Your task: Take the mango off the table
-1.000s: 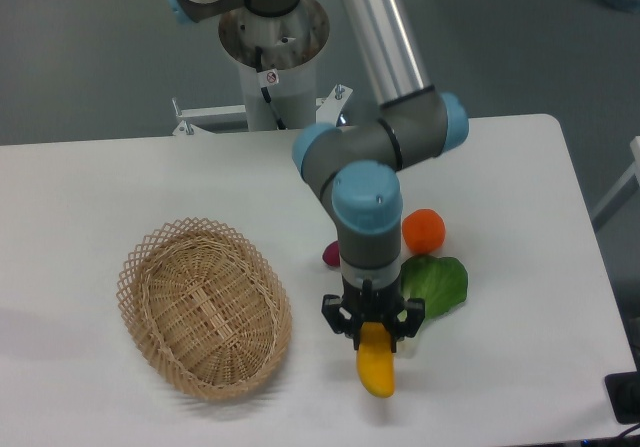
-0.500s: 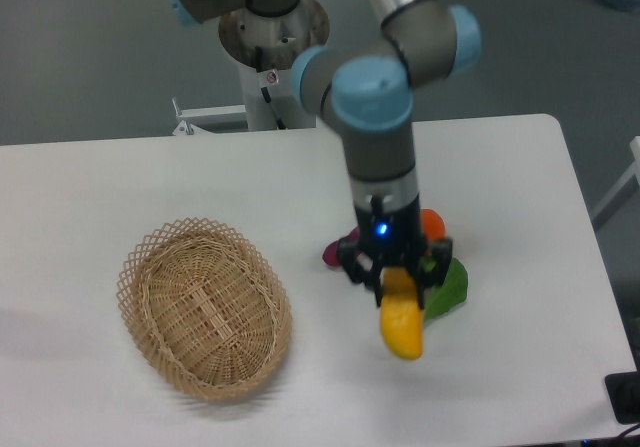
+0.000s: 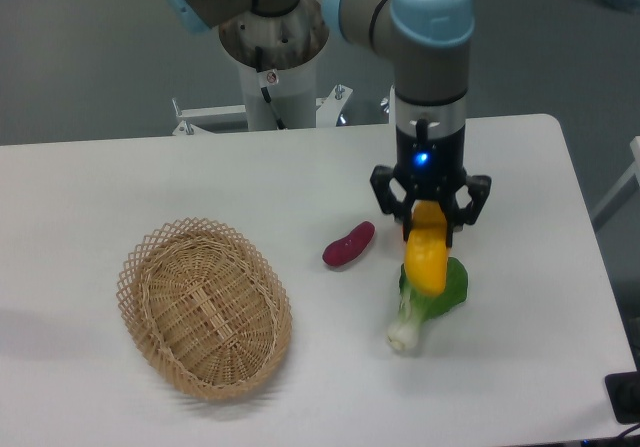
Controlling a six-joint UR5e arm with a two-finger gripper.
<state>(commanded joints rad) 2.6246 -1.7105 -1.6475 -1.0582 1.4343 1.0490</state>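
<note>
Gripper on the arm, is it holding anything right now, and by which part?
Yes. The gripper holds the mango by its upper end, and the fruit hangs down in front of the bok choy.

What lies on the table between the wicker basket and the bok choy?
In the camera view, only the purple sweet potato lies between the basket and the bok choy; the table there is otherwise bare.

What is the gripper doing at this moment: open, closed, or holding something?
Gripper: closed on the mango, which hangs lifted above the bok choy.
</note>
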